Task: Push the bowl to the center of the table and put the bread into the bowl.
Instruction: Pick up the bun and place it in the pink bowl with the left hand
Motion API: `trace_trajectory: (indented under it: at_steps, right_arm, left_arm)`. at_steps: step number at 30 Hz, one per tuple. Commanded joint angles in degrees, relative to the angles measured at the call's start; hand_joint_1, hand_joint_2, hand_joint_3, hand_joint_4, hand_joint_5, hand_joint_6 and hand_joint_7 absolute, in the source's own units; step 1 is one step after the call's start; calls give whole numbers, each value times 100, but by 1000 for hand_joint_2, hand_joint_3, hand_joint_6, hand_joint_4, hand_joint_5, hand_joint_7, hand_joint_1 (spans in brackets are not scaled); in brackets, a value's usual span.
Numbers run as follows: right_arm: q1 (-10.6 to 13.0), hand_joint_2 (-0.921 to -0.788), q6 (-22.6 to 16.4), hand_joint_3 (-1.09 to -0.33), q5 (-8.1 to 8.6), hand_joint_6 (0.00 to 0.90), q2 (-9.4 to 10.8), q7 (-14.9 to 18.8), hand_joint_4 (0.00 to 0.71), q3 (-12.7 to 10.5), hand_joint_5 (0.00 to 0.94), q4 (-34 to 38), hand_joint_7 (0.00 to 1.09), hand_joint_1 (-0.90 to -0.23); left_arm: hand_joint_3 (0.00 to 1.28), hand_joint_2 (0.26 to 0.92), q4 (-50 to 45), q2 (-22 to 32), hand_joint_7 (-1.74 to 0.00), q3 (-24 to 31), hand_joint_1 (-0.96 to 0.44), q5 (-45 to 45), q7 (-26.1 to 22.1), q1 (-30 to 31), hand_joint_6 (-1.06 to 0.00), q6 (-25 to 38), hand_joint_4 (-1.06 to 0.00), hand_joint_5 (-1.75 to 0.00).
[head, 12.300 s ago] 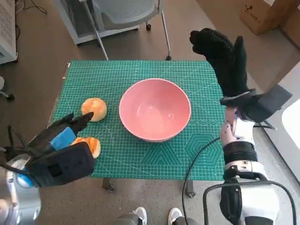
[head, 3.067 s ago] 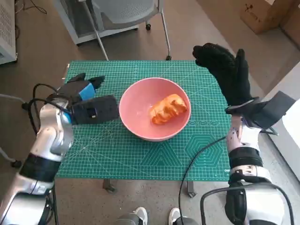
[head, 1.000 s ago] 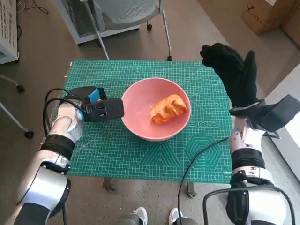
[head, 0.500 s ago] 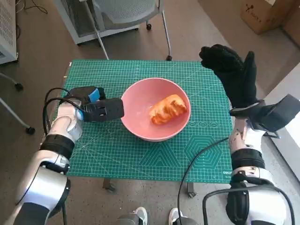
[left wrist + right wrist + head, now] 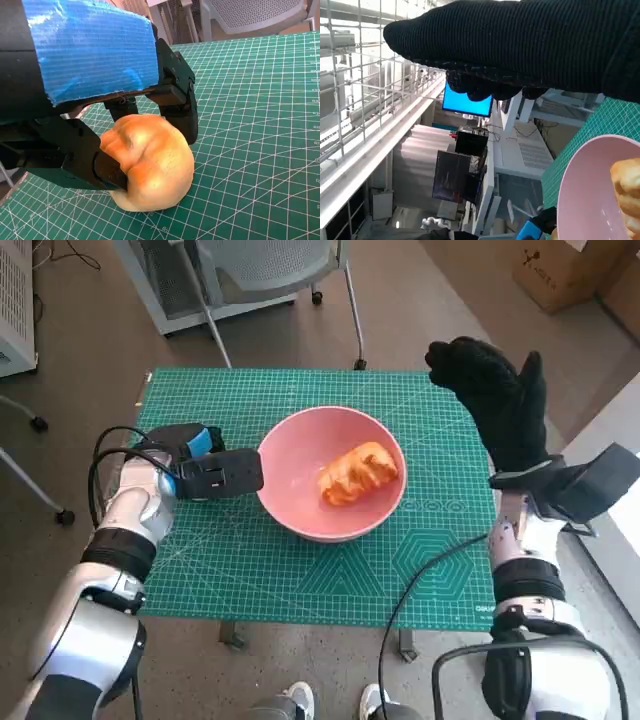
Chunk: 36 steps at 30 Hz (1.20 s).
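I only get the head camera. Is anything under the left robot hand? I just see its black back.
Observer: Yes. The left wrist view shows a round bun gripped between the fingers of the left robot hand.
Operator: Is it up in the air?
Observer: No. The round bun's underside sits on the green mat.
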Motion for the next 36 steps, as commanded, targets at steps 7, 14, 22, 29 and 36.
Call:
trace_trajectory:
  at_steps: [7,14,22,29,36]
  right_arm:
    - [163,-921,71,-653,-75,326,-11,-97,199,54,1,47,2,-652]
    - [158,-921,122,-643,-46,327,-7,-82,201,53,1,39,2,-658]
    - [140,-921,166,-641,-61,327,20,-107,201,67,1,55,2,-657]
    - [101,-921,185,-637,-84,329,22,-141,201,92,1,98,2,-650]
    - [77,-921,172,-637,-93,334,38,-171,206,118,2,119,4,-638]
  left_arm:
    - [86,920,-455,246,-1026,12,0,1,-161,241,-665,104,-626,-1333]
    - [62,919,-989,419,-1010,103,1,-19,-340,332,-682,256,-667,-1290]
    - [68,920,-2279,623,-1065,329,0,12,-723,557,-656,788,-665,-1265]
    - [70,920,-3496,792,-1099,583,1,69,-971,712,-650,1247,-659,-1245]
    - [37,917,-4608,862,-1126,960,1,37,-963,909,-643,1490,-758,-1116]
